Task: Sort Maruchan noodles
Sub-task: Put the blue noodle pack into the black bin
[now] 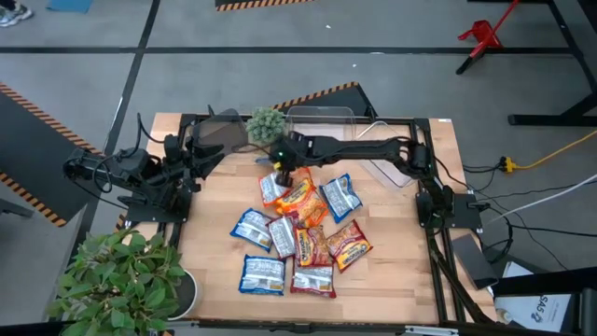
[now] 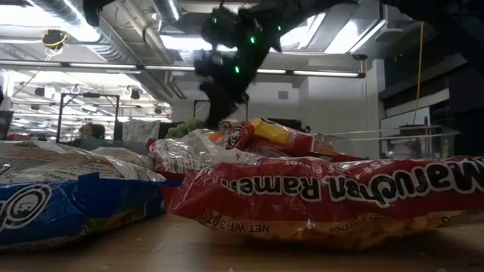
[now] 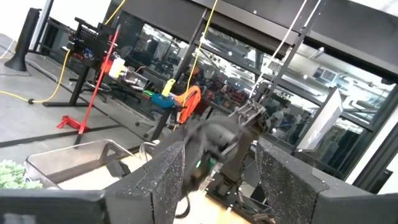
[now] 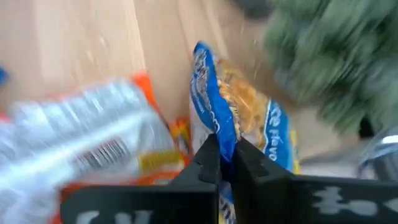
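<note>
Several Maruchan packets lie in a loose heap (image 1: 298, 233) mid-table: blue-and-white, orange-yellow and red ones, some overlapping. A red packet (image 2: 333, 193) and a blue one (image 2: 68, 204) lie closest in the low view. My right gripper (image 1: 283, 173) reaches from the right to the heap's far end, shut on a blue-and-white packet (image 4: 249, 118). An orange packet (image 4: 106, 149) lies beside it, barcode up. My left gripper (image 1: 207, 147) waits at the far left, open (image 3: 221, 155), touching nothing. My right gripper (image 4: 225, 144) pinches the blue-and-white packet by its blue sealed edge (image 4: 214, 121) between both fingertips. It comes from above, pointing down. The packet stands tilted up on edge in the hold; whether it is clear of the heap, I cannot tell.
A small green plant (image 1: 266, 123) stands just beyond the right gripper. Clear plastic bins sit at the far edge (image 1: 322, 117) (image 1: 221, 131). A large leafy plant (image 1: 112, 280) fills the near left corner. Bare wood shows along the near edge and right side.
</note>
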Controlling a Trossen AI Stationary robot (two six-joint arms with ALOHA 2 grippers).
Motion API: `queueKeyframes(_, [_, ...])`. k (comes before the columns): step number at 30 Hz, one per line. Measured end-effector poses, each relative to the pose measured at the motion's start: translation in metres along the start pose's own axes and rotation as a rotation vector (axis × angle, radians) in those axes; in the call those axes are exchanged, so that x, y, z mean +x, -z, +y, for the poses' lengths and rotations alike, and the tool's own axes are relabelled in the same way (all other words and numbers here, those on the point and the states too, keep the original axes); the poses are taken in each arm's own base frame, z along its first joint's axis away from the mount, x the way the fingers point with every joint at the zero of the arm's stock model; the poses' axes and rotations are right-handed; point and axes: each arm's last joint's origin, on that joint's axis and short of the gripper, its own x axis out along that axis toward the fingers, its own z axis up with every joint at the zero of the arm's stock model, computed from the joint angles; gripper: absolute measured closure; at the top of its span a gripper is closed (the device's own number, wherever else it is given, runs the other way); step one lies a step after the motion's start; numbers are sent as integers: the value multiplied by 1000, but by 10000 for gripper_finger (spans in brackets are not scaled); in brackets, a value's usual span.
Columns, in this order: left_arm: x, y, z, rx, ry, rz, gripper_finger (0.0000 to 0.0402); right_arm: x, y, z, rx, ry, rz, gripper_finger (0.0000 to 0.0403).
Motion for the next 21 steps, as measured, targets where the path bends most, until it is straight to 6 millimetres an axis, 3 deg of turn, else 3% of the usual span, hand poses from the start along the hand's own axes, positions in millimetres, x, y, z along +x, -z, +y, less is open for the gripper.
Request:
queueKeyframes(11, [0,0,0,0,0,0,207,-50,-65,-14,57,-23,-328,402])
queueKeyframes(15, [0,0,0,0,0,0,207,-41,-77,-13,81,-35,-477,402])
queueKeyframes(21, [0,0,0,2,0,1,207,-7,-90,-14,127,-44,-598,403])
